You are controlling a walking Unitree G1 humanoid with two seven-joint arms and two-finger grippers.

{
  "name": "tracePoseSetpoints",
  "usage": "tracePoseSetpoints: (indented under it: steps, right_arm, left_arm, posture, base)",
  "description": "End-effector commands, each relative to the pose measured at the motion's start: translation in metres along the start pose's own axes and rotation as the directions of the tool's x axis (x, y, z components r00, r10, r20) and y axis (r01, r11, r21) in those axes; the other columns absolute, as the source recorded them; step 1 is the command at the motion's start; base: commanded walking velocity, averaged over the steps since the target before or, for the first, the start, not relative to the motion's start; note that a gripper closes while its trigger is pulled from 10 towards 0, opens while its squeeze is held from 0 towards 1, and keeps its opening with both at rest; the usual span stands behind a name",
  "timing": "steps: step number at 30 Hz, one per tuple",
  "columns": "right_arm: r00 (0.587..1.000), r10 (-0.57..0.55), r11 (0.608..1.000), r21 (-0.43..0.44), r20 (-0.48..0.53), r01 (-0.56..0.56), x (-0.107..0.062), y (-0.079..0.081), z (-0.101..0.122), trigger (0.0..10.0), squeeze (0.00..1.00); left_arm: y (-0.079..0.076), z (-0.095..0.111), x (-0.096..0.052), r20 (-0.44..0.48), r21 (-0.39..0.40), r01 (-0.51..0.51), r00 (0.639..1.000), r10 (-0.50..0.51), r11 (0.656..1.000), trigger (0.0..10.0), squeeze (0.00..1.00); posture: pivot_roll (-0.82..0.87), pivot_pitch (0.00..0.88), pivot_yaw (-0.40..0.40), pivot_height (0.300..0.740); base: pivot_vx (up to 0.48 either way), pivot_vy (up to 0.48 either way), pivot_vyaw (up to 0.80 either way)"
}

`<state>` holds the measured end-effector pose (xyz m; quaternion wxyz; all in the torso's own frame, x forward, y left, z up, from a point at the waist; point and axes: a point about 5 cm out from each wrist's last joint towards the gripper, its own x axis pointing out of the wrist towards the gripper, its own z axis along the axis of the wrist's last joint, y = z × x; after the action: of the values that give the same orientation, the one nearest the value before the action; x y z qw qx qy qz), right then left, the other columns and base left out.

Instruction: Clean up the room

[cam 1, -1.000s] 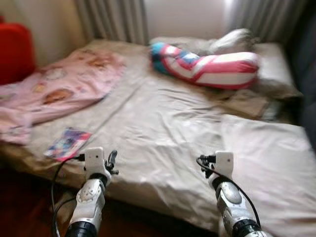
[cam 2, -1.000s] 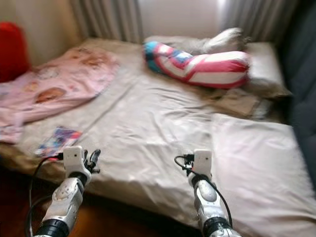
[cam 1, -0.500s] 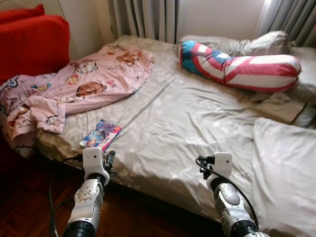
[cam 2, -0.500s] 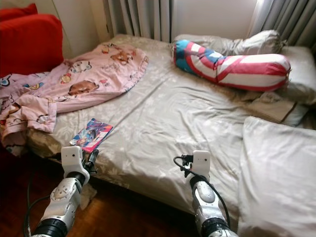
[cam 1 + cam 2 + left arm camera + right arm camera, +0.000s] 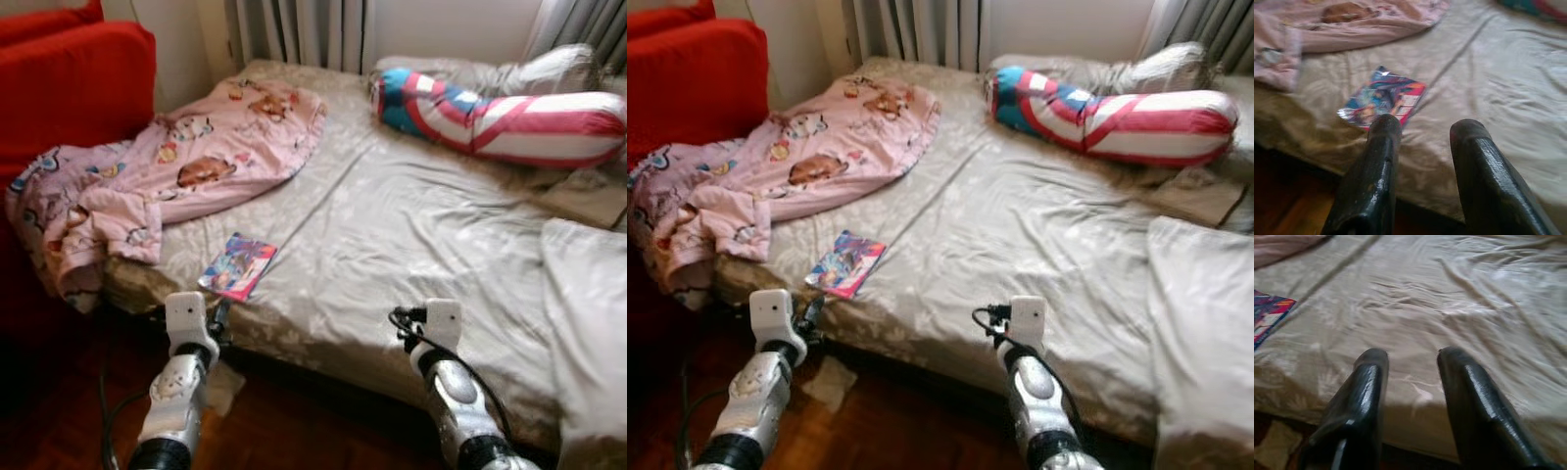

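Observation:
A colourful booklet (image 5: 238, 266) lies flat on the beige bed sheet (image 5: 392, 225) near the bed's front left edge. A pink cartoon-print blanket (image 5: 186, 162) is crumpled over the bed's left side and hangs off its corner. My left gripper (image 5: 1425, 129) is open and empty, held low just in front of the bed edge, with the booklet (image 5: 1382, 97) a short way beyond its fingertips. My right gripper (image 5: 1409, 355) is also open and empty, over the front edge of the bed further right, above bare sheet.
A red, white and blue striped bolster (image 5: 509, 113) and grey pillows (image 5: 490, 73) lie at the head of the bed. A white pillow (image 5: 588, 294) sits at the right. A red sofa (image 5: 69, 88) stands at the left. A pale scrap (image 5: 223, 387) lies on the dark wood floor (image 5: 78, 411).
The camera has turned left, so the bed has shifted right in the picture and more of the red sofa and floor show. Both arms keep the same pose, with their fingers apart.

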<state>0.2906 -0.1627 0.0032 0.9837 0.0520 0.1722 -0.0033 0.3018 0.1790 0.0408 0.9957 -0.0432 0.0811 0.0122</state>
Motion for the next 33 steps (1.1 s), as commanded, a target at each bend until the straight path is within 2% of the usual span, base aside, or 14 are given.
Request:
tracePoseSetpoints:
  steps: [1, 33]
  right_arm:
    - [1.000, 0.011, 1.000, 0.007, 0.004, -0.011, 0.0016, 0.0042, 0.0021, 10.0, 0.00]
    - [1.000, 0.028, 1.000, 0.007, -0.003, -0.028, 0.0019, 0.0097, 0.0006, 10.0, 0.00]
  left_arm:
    - [0.0075, -0.0003, -0.0007, -0.006, 0.012, -0.019, 1.000, 0.019, 1.000, 10.0, 0.00]
    - [0.0077, 0.0013, -0.0002, 0.000, 0.018, -0.020, 1.000, 0.020, 1.000, 10.0, 0.00]
  posture:
    - [-0.08, 0.064, -0.024, 0.740]
    - [-0.07, 0.043, -0.021, 0.740]
  base:
    - [0.000, 0.431, 0.00]
    - [0.000, 0.428, 0.00]
